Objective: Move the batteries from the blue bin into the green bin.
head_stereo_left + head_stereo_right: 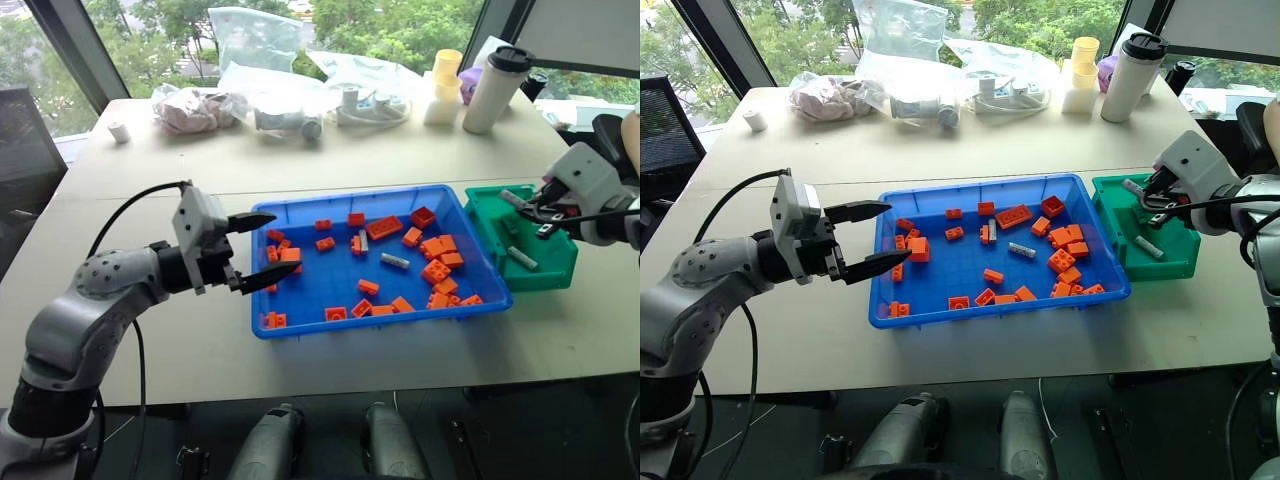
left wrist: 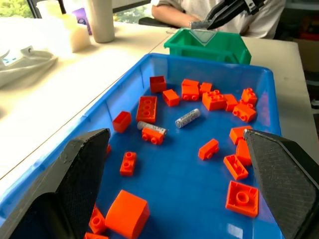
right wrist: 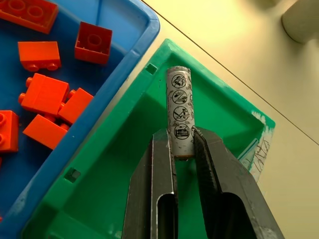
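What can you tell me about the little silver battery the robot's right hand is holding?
The battery is a thin silver-grey cylinder with a column of small round black symbols printed down its side. The right gripper is shut on its lower end, one black finger pressing each side, so most of it sticks out past the fingertips. It hangs in the air above the green bin, touching only those fingers, beside the blue bin.

The only markings to be made out stood on the battery clamped between the fingers of the right gripper: a column of four small round black pictogram signs ran along its silver side, from just above the fingertips toward its free end. Their meaning could not be told. No words, brand names or numbers could be read on it.
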`<state>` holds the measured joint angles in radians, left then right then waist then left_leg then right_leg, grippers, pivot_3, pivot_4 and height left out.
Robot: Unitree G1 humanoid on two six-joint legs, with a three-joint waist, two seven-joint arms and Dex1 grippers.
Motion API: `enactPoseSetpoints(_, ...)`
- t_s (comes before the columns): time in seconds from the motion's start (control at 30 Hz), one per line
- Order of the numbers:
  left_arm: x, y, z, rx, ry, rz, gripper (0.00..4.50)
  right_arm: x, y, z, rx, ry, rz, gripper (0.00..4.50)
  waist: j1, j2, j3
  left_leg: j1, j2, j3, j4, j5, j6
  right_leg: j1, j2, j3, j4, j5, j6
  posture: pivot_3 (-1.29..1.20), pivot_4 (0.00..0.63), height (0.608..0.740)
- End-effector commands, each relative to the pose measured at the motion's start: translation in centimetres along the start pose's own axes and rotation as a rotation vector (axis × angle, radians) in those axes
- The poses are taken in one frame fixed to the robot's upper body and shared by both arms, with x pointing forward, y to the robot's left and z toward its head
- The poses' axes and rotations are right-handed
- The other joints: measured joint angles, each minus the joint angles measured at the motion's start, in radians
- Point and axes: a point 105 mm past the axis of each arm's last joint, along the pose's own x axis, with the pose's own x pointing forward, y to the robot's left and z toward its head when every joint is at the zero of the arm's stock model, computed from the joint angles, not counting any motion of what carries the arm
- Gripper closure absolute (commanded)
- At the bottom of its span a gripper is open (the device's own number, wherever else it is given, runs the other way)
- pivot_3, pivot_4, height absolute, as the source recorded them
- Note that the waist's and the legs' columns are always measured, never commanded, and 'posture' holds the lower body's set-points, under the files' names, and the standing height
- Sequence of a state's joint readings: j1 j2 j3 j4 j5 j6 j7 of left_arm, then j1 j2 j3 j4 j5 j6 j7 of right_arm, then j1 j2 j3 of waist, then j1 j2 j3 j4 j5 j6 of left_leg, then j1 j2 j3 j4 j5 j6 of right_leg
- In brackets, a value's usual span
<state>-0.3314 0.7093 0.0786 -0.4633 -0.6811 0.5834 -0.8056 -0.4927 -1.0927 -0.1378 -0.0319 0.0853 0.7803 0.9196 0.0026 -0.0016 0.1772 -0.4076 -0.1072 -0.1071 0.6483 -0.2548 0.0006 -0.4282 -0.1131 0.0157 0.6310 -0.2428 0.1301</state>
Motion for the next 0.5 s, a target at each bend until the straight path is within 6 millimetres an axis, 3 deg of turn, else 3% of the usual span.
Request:
enactPoseSetpoints(0.03, 0.7, 0.2, 1.3, 0.047, -0.055, -0.032, 0.00, -0.7, -0.2, -0.3, -0.017, -0.001, -0.014, 4.48, 0.004, 0.000, 0.000, 0.000, 0.000, 0.000, 0.000, 0.000, 0.000, 0.000, 0.000, 0.000, 0.000, 0.000, 0.000, 0.00, 0.150, 0.740)
enactPoseSetpoints(0.1, 0.9, 0.2, 1.6, 0.048, -0.069, -0.045, 0.00, -0.6, -0.1, -0.6, -0.011, 0.006, -0.015, 4.48, 0.007, 0.000, 0.000, 0.000, 0.000, 0.000, 0.000, 0.000, -0.001, 0.000, 0.000, 0.000, 0.000, 0.000, 0.000, 0.00, 0.150, 0.740)
enactPoseSetpoints(0.27, 1.1, 0.2, 2.4, 0.044, -0.100, -0.059, 0.00, -0.4, 0.5, -0.7, -0.004, -0.001, 0.005, 1.95, 0.008, 0.000, 0.000, 0.000, 0.000, 0.000, 0.000, 0.001, -0.002, 0.000, 0.000, 0.000, 0.000, 0.000, 0.000, 0.00, 0.150, 0.740)
enactPoseSetpoints(0.4, 1.0, -0.1, 2.8, 0.030, -0.120, -0.070, 0.00, -0.7, 0.6, 1.1, -0.002, -0.065, 0.020, 0.04, 0.007, 0.000, 0.000, 0.000, 0.000, 0.000, 0.001, 0.002, -0.003, 0.000, 0.000, 0.000, 0.000, 0.000, 0.000, 0.00, 0.150, 0.740)
enactPoseSetpoints(0.5, 0.6, 0.1, 1.8, 0.040, -0.062, -0.060, 0.00, -0.8, 2.4, 4.5, -0.013, -0.191, 0.120, 0.04, 0.000, 0.000, 0.000, 0.000, 0.000, 0.000, 0.000, 0.002, -0.003, 0.000, 0.000, 0.000, 0.000, 0.000, 0.000, 0.00, 0.150, 0.740)
